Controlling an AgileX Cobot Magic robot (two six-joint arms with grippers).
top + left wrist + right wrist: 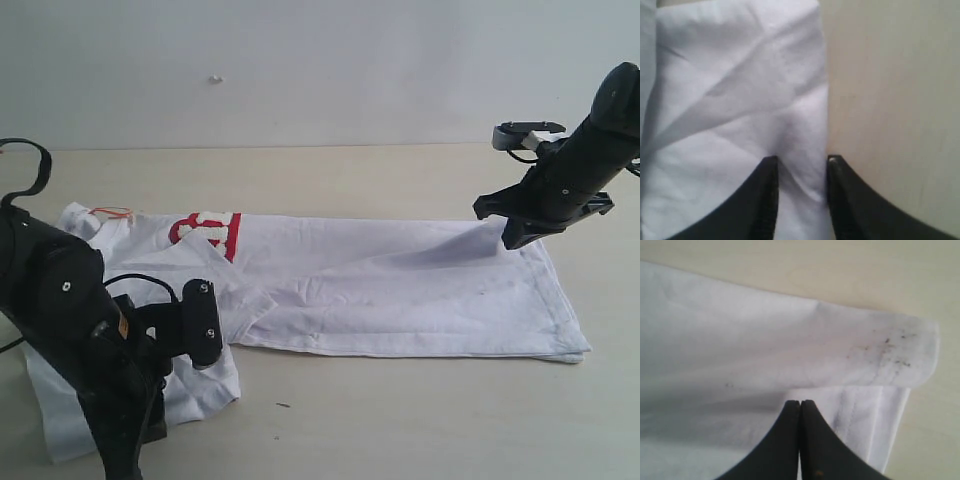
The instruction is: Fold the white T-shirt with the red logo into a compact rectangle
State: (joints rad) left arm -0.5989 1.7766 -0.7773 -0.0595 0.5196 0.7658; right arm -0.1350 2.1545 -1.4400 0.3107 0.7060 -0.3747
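Nearest, the left tool point(801, 172) stands narrow, with a fold of the white T-shirt point(400, 290) not yet pinched between its fingers. On the pale counter point(420, 420) the shirt lies stretched sideways, partly folded along its length. At the hem end the right tool point(800, 407) is closed tight on a corner, which rises to it. Near the collar the red logo point(207, 232) shows only in part, beside the orange neck tag point(112, 212).
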